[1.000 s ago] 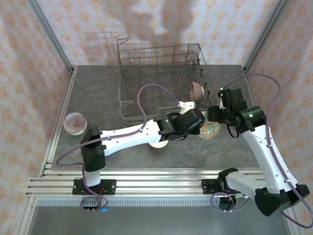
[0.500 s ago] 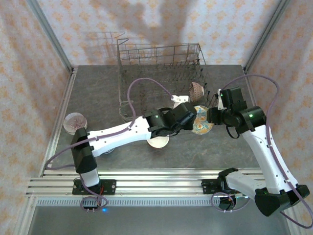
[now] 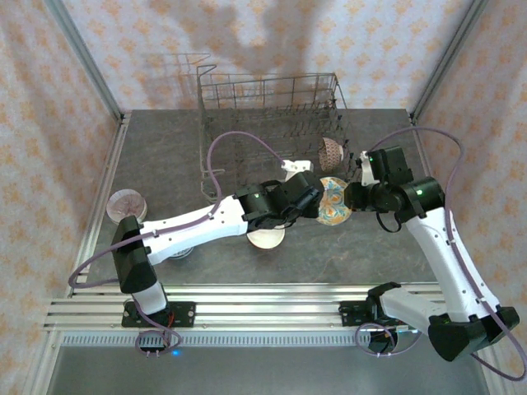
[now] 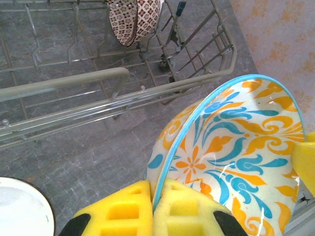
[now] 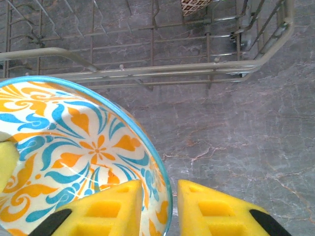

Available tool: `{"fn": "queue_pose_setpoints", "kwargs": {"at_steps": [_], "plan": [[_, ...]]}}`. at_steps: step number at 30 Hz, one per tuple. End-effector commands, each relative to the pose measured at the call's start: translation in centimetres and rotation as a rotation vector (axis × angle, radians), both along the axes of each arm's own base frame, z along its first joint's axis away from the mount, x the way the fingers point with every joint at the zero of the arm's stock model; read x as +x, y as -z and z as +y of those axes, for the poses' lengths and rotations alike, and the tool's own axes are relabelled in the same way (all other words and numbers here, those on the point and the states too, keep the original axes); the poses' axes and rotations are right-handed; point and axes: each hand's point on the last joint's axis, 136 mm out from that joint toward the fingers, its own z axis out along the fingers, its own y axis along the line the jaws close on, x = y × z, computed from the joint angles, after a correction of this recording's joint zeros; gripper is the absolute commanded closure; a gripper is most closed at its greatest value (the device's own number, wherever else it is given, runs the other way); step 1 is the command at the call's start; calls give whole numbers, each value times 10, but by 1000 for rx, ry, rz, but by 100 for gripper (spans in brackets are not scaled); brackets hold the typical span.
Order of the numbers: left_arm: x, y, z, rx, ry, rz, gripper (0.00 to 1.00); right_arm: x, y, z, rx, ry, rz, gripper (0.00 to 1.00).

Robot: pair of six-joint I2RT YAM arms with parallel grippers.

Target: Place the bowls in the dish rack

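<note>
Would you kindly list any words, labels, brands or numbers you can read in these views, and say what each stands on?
None: no readable text anywhere. The blue-and-orange bowl carries only floral swirls, the brown-patterned bowl in the dish rack only a tile motif, and the wallpaper only repeating flowers.

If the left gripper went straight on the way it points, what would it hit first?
Probably the near rim of the dish rack, just ahead of the left gripper and its blue-and-orange bowl; depth is unclear.
</note>
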Motion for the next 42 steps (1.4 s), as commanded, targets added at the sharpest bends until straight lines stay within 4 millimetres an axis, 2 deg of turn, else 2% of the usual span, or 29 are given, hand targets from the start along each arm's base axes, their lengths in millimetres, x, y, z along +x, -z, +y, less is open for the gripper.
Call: {"fn": "queue_pose_setpoints", "kwargs": {"at_steps": [1, 6, 10, 16, 18, 21, 28, 30, 33, 34, 39, 42], "plan": [[6, -44, 5, -126, -10, -74, 100, 1, 7, 4, 18, -8, 21, 74], [7, -48, 11, -134, -16, -81, 100, 4, 10, 2, 6, 6, 28, 67], [8, -51, 13, -142, -17, -85, 100, 7, 8, 4, 17, 7, 26, 67], [12, -51, 8, -162, -8, -80, 100, 7, 9, 16, 68, -24, 44, 75], [14, -50, 8, -162, -8, -78, 100, 7, 8, 17, 72, -29, 43, 83], [16, -49, 7, -159, -6, -75, 100, 8, 6, 15, 63, -21, 37, 91], [19, -48, 10, -122, -4, -73, 100, 15, -8, 8, 42, 22, 1, 100], [19, -49, 12, -104, -2, -76, 85, 19, -14, 5, 38, 48, -10, 100], [21, -55, 17, -93, -6, -87, 51, 28, -19, -2, 12, 113, -23, 100], [22, -57, 20, -93, -9, -90, 44, 32, -21, -6, 0, 138, -30, 100], [27, -69, 42, -84, -32, -113, 36, 57, -30, -13, -40, 214, -60, 100], [33, -77, 70, -71, -74, -132, 35, 77, -36, -19, -79, 274, -82, 100]]}}
